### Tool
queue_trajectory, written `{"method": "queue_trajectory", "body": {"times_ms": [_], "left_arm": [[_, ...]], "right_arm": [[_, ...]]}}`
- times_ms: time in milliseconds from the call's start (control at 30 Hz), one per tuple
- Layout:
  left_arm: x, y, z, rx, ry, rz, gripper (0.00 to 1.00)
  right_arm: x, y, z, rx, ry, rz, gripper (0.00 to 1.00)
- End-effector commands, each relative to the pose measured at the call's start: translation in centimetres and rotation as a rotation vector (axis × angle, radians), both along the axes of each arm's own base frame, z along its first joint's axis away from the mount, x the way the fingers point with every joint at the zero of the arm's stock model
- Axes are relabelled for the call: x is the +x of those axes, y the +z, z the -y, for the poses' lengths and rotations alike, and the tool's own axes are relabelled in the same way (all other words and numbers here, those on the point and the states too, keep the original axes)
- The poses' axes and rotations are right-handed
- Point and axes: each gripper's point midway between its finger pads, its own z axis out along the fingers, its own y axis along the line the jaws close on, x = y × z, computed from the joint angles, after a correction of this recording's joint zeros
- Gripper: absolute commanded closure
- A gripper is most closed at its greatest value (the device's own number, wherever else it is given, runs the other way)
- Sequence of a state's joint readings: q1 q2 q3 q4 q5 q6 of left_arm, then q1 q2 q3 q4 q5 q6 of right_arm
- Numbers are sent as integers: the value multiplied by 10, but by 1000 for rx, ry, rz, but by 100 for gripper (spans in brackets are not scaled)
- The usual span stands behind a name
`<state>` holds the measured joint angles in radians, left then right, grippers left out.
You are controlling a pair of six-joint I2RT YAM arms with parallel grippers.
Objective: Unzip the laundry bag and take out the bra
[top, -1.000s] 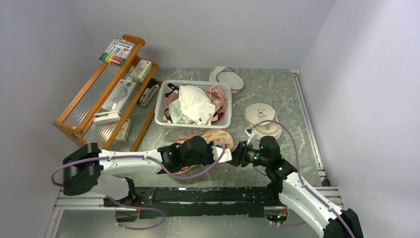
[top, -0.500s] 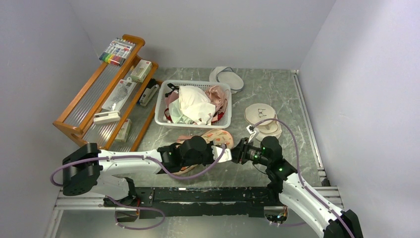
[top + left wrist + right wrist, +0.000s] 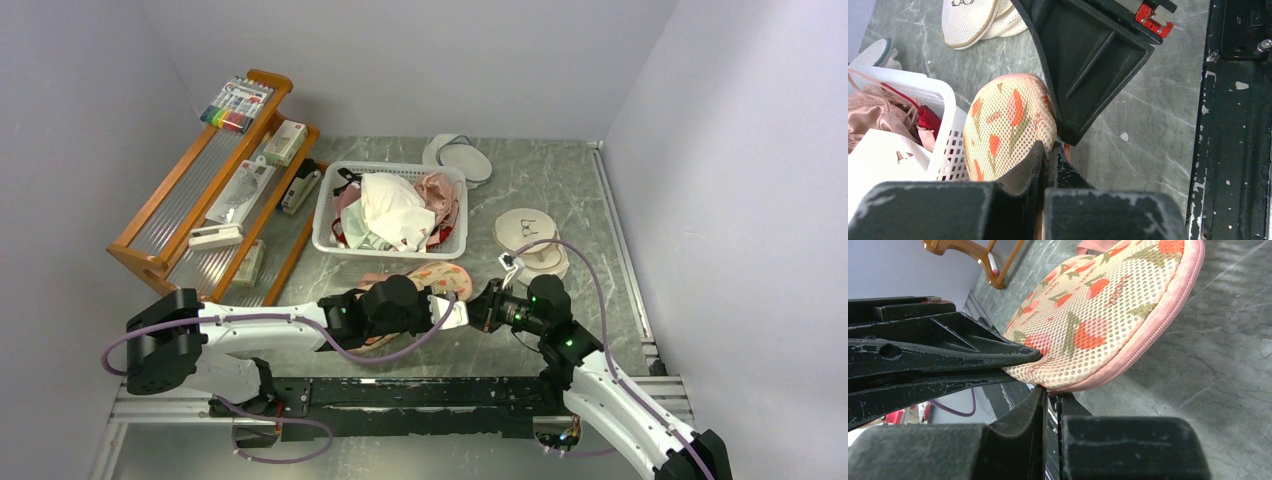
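bag: you have the peach-pink flower-print mesh laundry bag [image 3: 437,274] with its gripped end held up above the grey marbled bench [image 3: 590,250], just beside the white plastic basket [image 3: 325,215]
left hand [image 3: 1046,150]: pinched on its near edge
right hand [image 3: 1050,394]: clamped on its pink trim

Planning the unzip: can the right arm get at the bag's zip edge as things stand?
Probably yes. The right gripper is shut on the zip edge of the bag, the thin edge between its fingers; the left gripper holds the same end beside it. The pull is hidden.
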<state>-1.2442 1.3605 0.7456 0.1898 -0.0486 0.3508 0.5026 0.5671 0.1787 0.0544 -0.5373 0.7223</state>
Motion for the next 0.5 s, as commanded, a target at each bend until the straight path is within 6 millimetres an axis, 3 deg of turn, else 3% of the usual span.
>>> {"method": "queue_trajectory", "body": {"times_ms": [0,467], "left_arm": [[6,26,4,-67,5,26,93],[7,26,4,-64,4,25,93]], "right_arm": [[4,-5,6,-57,-26,1,96],[-3,-4,3,-18,0,-17,87]]}}
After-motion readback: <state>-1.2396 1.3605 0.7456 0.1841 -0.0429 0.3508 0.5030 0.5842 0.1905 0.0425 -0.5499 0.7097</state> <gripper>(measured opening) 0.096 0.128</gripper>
